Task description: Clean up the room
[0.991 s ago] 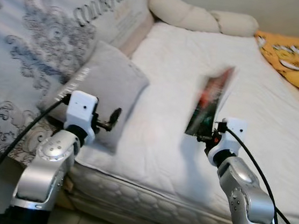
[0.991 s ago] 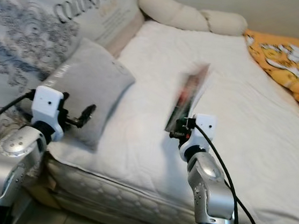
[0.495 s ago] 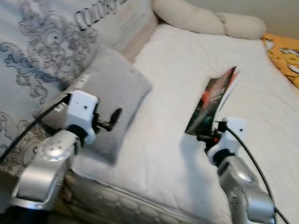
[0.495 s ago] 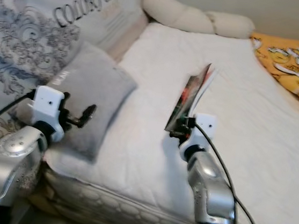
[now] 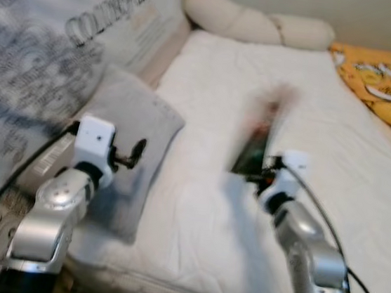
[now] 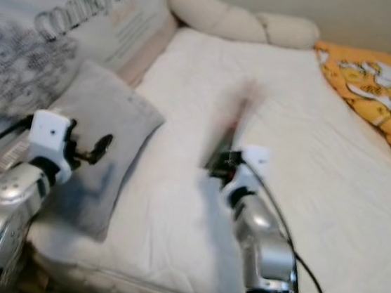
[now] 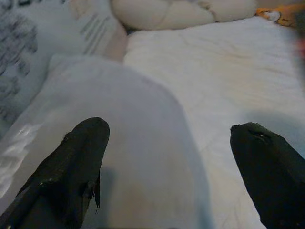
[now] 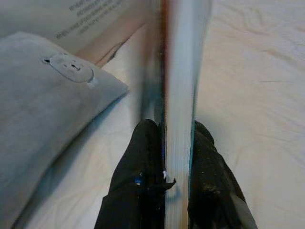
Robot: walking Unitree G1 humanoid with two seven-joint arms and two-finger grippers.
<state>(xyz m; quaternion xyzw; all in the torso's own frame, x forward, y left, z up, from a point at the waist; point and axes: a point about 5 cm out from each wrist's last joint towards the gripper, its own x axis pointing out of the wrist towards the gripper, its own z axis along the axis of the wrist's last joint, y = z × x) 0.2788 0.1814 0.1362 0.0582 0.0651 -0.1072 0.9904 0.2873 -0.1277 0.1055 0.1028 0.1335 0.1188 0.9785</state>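
Nearest, the right gripper [image 8: 167, 157] is clenched on the bottom edge of one thin book [image 5: 259, 136], lifted upright over the white mattress [image 5: 339, 127], probably for tidying away, while the left gripper [image 7: 169, 164] hovers spread and empty over one grey cushion [image 5: 131, 121], with two cream pillows [image 5: 259, 23] farthest.

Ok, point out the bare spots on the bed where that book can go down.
Bare white mattress lies between the grey square cushion and the orange patterned blanket. The left side is crowded by the cushion and the large printed pillow.
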